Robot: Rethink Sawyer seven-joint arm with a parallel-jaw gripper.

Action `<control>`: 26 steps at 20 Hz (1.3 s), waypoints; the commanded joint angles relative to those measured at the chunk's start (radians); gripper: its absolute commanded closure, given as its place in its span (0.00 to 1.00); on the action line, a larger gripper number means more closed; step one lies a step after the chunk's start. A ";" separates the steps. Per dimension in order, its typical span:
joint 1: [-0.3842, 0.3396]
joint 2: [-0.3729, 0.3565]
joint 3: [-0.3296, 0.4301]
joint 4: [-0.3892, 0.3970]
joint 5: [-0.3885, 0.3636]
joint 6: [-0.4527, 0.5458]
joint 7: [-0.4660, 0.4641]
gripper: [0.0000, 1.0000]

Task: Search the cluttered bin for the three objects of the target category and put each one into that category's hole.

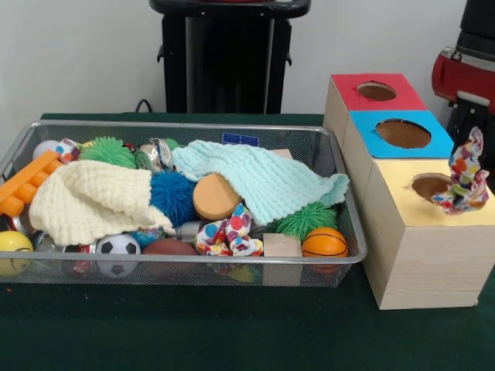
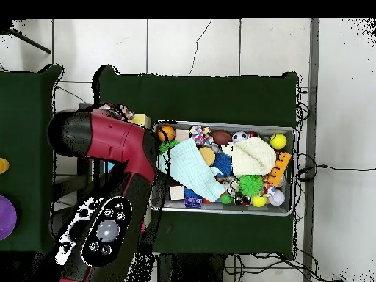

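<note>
While the green table (image 1: 193,332) is carrying everything, the wire-mesh bin (image 1: 325,139) is sitting left of the pale wooden box (image 1: 421,263) in the front view, heaped with toys. The red arm (image 2: 117,143) is reaching over the box in the overhead view, hiding it there. A cream cloth (image 1: 89,201) and a mint cloth (image 1: 263,182) are lying over the heap. One ruffled, polka-dotted white bundle (image 1: 228,236) is resting near the bin's front wall; another bundle (image 1: 464,182) is hanging over the yellow-surrounded hole (image 1: 429,185), beside the arm at the picture's right edge. The jaws are lying out of sight, so I cannot tell how they are standing.
</note>
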 commanded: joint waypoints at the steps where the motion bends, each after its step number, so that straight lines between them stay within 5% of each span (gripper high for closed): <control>1: -0.015 0.025 0.146 0.115 0.084 0.157 0.347 1.00; 7: -0.004 0.028 0.132 0.137 0.092 0.225 0.359 1.00; 13: 0.012 0.059 0.140 0.169 0.112 0.134 0.336 1.00; 26: 0.034 0.100 0.081 0.143 0.085 0.194 0.358 1.00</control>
